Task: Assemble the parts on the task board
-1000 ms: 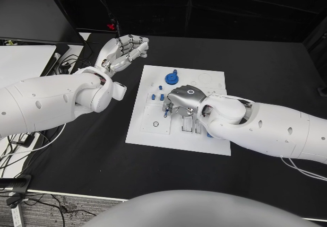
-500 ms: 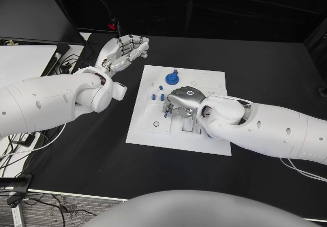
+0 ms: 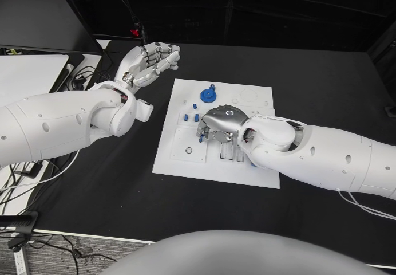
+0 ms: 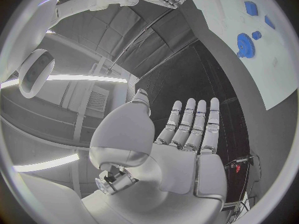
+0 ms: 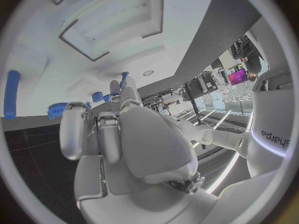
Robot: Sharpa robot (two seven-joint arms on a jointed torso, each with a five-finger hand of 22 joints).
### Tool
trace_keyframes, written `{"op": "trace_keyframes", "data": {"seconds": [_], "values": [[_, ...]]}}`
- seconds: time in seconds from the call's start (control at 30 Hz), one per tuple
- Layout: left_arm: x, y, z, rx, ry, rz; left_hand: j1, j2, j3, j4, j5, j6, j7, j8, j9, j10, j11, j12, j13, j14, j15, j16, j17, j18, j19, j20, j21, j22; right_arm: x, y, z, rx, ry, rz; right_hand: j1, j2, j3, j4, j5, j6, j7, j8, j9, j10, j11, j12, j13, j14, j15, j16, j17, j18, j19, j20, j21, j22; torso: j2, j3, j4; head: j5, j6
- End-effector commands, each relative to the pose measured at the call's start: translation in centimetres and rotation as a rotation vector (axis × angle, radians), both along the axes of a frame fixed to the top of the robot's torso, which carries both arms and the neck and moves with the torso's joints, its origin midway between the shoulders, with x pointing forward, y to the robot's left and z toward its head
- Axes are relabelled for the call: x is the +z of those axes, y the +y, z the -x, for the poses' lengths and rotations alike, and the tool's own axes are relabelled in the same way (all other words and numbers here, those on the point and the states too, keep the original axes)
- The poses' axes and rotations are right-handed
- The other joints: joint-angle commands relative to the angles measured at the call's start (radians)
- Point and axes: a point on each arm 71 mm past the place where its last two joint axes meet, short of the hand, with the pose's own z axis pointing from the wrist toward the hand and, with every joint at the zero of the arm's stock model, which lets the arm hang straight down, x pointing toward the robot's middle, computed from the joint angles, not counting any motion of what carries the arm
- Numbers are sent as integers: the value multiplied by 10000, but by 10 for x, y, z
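My right hand [image 3: 221, 121] curls over the board [image 3: 186, 157], grip hidden from me, so it may knock the small blue peg [image 3: 201, 135]; left hand [image 3: 149, 63] hangs open, empty.

Bare black table [image 3: 107, 183] beside task board [image 3: 183, 161]; right hand [image 3: 221, 121] over its middle.
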Motion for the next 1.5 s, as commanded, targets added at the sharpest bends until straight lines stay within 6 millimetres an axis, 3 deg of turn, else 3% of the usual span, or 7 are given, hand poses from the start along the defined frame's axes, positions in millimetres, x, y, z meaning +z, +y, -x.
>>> {"op": "trace_keyframes", "data": {"seconds": [0.03,0.93,1.2,1.5], "values": [[3,-1,1,-92,-236,106,13,48,-51,12,69,-60,1243,35,-9,-58,-13,60,-13,-69,16,53,-9,-46,75,11,56,-9,0,1,0,108,-111,166,88,22,53,7,35,-4,46,7,15,-40,6,-54,-17,1040,52,25,2632,-31,346,77,-54,1928,6,6,1,-1,2],[3,-1,1,-108,-217,105,29,72,-72,13,72,-70,1243,58,-13,-66,-13,85,-15,-71,16,77,-34,-46,78,11,58,-16,-1,8,2,228,60,433,24,-39,78,51,33,-262,41,-196,-59,-380,69,-70,-25,1040,108,25,2632,-8,302,121,-178,1887,1,0,-5,5,2],[3,-1,1,-113,-199,104,30,79,-74,14,73,-72,1243,62,-14,-67,-13,88,-15,-71,16,81,-38,-46,78,11,58,-17,-2,8,3,218,100,481,-215,-271,-54,206,30,-891,-21,-595,-187,-1210,317,-62,-20,1040,300,25,2632,13,242,241,-352,1827,2,-3,-14,11,2],[2,-1,1,-117,-190,103,30,79,-74,14,73,-72,1243,62,-14,-67,-13,88,-15,-71,16,81,-38,-46,78,11,58,-17,0,9,4,254,84,284,-557,-523,-237,320,30,-1550,-102,-813,-213,-1445,397,-30,-1,1040,373,25,2632,52,180,324,-532,1761,9,3,-11,6,2]]}}
